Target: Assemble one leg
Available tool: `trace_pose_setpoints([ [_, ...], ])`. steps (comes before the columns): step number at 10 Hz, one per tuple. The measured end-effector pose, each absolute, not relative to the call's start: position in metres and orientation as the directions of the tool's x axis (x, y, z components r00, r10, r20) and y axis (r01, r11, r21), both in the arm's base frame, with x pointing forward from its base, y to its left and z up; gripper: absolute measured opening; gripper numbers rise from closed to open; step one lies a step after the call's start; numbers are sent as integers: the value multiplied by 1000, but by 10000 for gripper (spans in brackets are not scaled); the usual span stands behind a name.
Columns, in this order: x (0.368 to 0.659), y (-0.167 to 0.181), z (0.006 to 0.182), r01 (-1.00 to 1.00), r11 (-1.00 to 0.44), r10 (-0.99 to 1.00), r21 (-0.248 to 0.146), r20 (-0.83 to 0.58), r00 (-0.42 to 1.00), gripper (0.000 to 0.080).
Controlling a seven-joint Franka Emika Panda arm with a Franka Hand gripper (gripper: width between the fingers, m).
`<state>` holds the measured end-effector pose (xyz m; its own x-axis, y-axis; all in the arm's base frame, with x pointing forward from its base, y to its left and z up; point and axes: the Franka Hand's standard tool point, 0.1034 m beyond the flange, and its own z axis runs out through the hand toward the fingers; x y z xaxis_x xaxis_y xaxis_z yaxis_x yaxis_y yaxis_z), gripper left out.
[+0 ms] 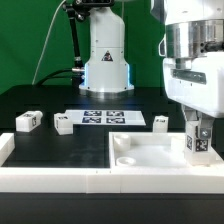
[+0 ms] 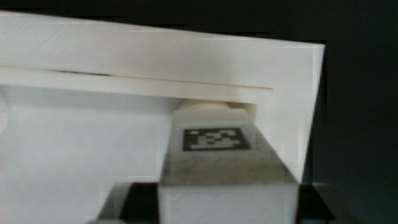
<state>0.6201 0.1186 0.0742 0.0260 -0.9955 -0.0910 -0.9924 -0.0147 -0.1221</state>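
My gripper (image 1: pixel 197 128) is shut on a leg (image 1: pixel 198 143), a small white oblong block with a black-and-white tag, and holds it upright. The leg's lower end is at the front right corner of the large flat white square piece (image 1: pixel 150 155). I cannot tell whether it sits in a socket. In the wrist view the leg (image 2: pixel 219 150) fills the middle between my dark fingers (image 2: pixel 146 203), with its tip against the edge of the square piece (image 2: pixel 125 60). Three more legs lie on the black table: two at the exterior view's left (image 1: pixel 27 121) (image 1: pixel 64 124), one near my gripper (image 1: pixel 161 121).
The marker board (image 1: pixel 105 117) lies flat on the table behind the legs. A low white wall (image 1: pixel 50 175) runs along the front and left of the work area. The robot's base (image 1: pixel 106 60) stands at the back.
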Motion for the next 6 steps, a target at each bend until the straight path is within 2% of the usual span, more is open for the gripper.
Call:
trace_pose_setpoints([
  [2,620,119,74,-992,35,-994,-118,-102,-23,294],
  [3,620,119,74,-993,6,-995,-121,-99,6,354],
  [4,620,119,74,-992,-34,-995,-124,-94,46,536],
  [5,620,119,74,-991,-54,-994,-127,-91,65,536],
  [6,621,120,75,-975,-173,-980,-137,-73,184,625],
])
